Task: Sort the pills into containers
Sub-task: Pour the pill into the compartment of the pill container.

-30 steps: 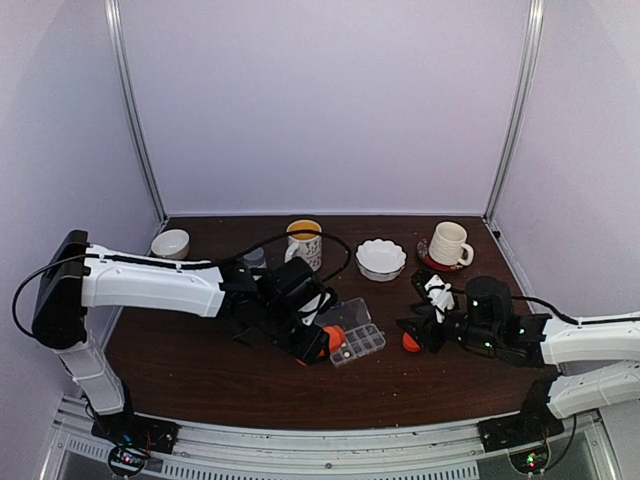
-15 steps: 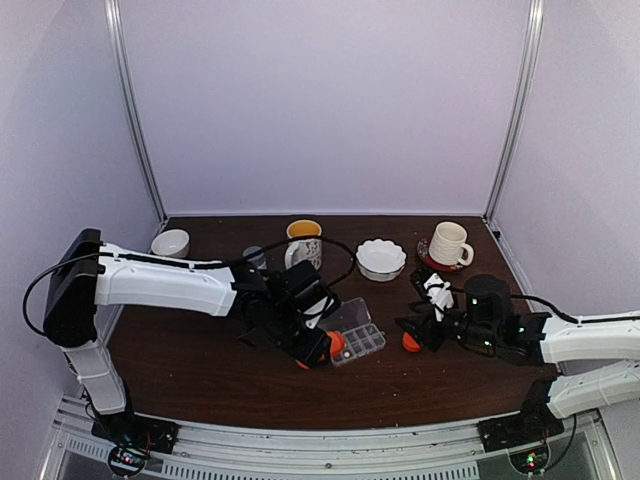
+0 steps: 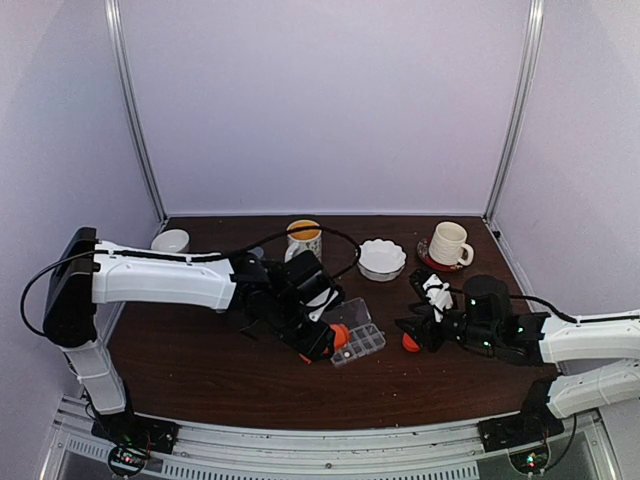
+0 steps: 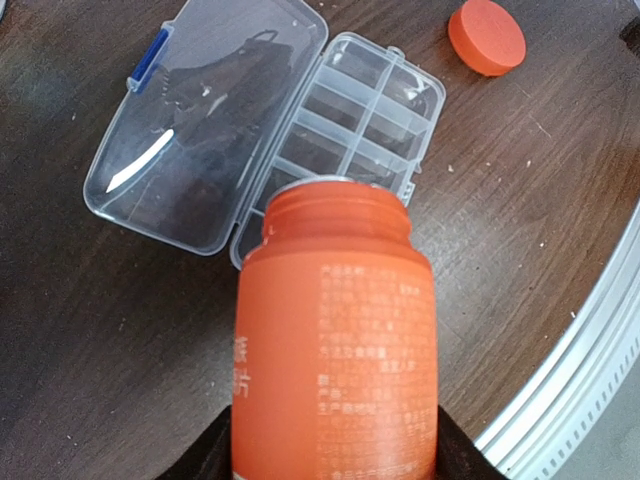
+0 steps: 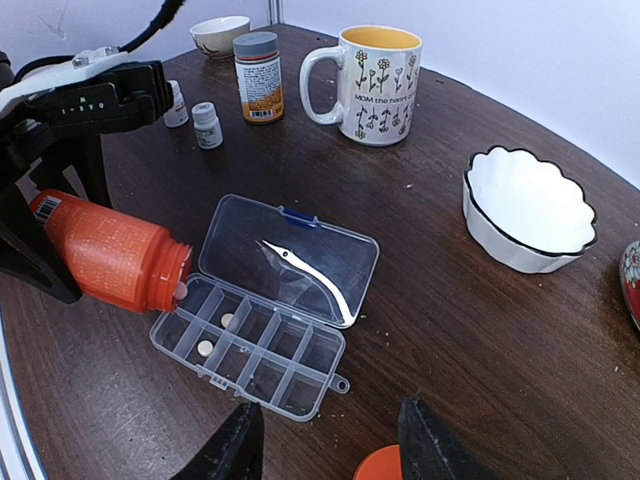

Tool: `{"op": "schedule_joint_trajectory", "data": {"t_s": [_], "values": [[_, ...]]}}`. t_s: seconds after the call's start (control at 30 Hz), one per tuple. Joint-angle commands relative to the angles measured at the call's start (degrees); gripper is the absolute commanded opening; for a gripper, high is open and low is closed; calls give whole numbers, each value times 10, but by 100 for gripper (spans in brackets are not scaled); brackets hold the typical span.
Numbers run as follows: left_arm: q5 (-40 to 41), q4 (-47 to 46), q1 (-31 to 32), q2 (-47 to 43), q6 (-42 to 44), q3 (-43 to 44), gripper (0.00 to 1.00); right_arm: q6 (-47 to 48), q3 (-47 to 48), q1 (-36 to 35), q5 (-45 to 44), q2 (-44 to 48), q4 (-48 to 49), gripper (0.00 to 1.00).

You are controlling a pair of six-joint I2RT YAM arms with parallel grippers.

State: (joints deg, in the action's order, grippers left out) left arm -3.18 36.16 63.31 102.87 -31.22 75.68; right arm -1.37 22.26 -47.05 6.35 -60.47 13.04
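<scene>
My left gripper is shut on an uncapped orange bottle, tilted with its mouth over the near-left corner of the clear pill box. One pale pill sits at the bottle's mouth. Two pills lie in separate containers of the box, whose lid lies open flat. My right gripper stands open low over the table, to the right of the box. The orange cap lies on the table between its fingers, close to the right one. In the top view the bottle meets the box.
A flowered mug, a grey-lidded bottle and two small white bottles stand behind the box. A white scalloped bowl is at the back right, a cream mug on a saucer beyond it, a small bowl far left.
My left arm has shifted a little to the right, bringing the orange bottle's mouth over the box's corner. The right arm has not moved.
</scene>
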Motion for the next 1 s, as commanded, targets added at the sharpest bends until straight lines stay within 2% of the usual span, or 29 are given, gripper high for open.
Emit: {"op": "schedule_joint_trajectory", "data": {"t_s": [0.0, 0.47, 0.97], "values": [[1, 0, -5, 16, 11, 11, 0, 6, 16, -5, -7, -1, 2, 50], [-26, 20, -7, 31, 23, 30, 0, 6, 16, -6, -7, -1, 0, 50], [-16, 12, -5, 29, 16, 24, 0, 6, 18, -7, -7, -4, -1, 50]]}}
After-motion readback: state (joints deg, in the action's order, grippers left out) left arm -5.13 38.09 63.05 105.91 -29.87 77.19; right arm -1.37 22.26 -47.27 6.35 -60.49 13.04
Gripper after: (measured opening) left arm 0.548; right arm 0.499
